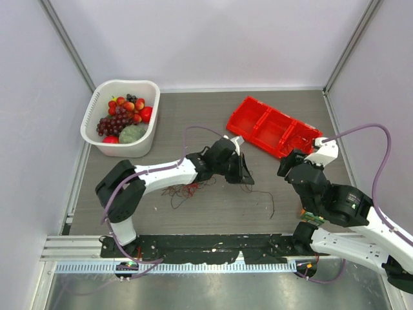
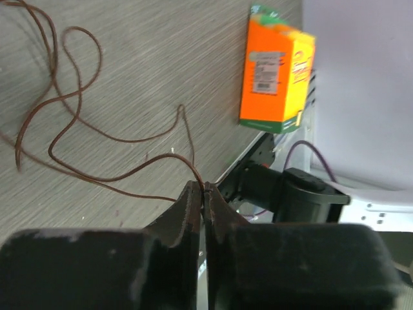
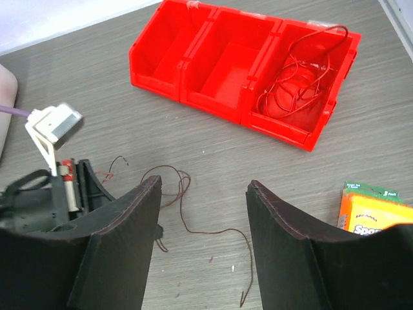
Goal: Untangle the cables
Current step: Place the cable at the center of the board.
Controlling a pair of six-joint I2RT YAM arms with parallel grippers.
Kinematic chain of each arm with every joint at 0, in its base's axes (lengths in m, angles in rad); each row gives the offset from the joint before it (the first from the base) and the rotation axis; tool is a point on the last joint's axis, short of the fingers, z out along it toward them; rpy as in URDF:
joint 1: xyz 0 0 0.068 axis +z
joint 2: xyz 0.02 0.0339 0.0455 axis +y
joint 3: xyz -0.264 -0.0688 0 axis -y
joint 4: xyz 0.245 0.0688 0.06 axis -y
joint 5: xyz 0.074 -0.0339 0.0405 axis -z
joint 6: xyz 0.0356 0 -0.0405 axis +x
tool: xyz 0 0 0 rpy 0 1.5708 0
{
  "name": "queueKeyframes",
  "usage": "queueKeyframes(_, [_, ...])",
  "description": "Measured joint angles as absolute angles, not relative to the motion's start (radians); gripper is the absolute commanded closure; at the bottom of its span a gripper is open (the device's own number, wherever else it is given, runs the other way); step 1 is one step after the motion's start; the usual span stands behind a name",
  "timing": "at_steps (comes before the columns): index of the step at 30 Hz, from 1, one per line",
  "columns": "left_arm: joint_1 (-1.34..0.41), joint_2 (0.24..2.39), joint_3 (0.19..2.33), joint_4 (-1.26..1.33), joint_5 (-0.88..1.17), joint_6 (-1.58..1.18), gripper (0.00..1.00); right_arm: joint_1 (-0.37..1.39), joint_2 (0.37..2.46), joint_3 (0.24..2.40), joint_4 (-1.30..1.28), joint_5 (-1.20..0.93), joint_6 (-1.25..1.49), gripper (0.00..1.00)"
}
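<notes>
A small tangle of red and dark cables [image 1: 187, 189] lies on the table under my left forearm. My left gripper [image 1: 243, 173] sits just right of it, shut on one thin brown cable [image 2: 129, 140] pinched at the fingertips [image 2: 197, 194]. That strand trails in loose loops over the table [image 3: 220, 231] toward the near edge. My right gripper [image 3: 203, 184] hovers open above the strand with nothing between its fingers. More red cables [image 3: 297, 81] lie in the right compartment of the red bin [image 3: 213, 58].
The red three-compartment bin [image 1: 274, 127] sits at the back right. A white basket [image 1: 122, 150] of fruit stands at the back left. An orange box [image 3: 377, 210] lies on the table by my right arm.
</notes>
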State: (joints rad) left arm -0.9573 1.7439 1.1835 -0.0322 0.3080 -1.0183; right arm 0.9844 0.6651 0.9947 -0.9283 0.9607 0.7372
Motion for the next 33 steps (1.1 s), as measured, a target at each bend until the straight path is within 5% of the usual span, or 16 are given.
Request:
queueKeyframes(4, [-0.972, 1.78, 1.172, -0.028, 0.308, -1.01, 0.48, 0.984, 0.684, 0.969, -0.952, 0.948, 0.796, 0.32])
queueKeyframes(8, [-0.975, 1.75, 1.146, -0.02, 0.298, -0.983, 0.29, 0.944, 0.746, 0.913, -0.933, 0.859, 0.823, 0.29])
queueKeyframes(18, [-0.975, 1.392, 0.885, -0.011, 0.253, -0.934, 0.19, 0.523, 0.98, 0.81, -0.743, 0.281, 0.703, 0.16])
queueKeyframes(24, [-0.975, 1.06, 0.768, -0.121, 0.173, -0.872, 0.11, 0.502, 1.124, 0.752, -0.606, 0.031, 0.616, 0.16])
queueKeyframes(33, [-0.968, 0.588, 0.761, -0.395, -0.056, -0.793, 0.03, 0.547, 1.34, 0.752, -0.5, -0.031, 0.527, 0.17])
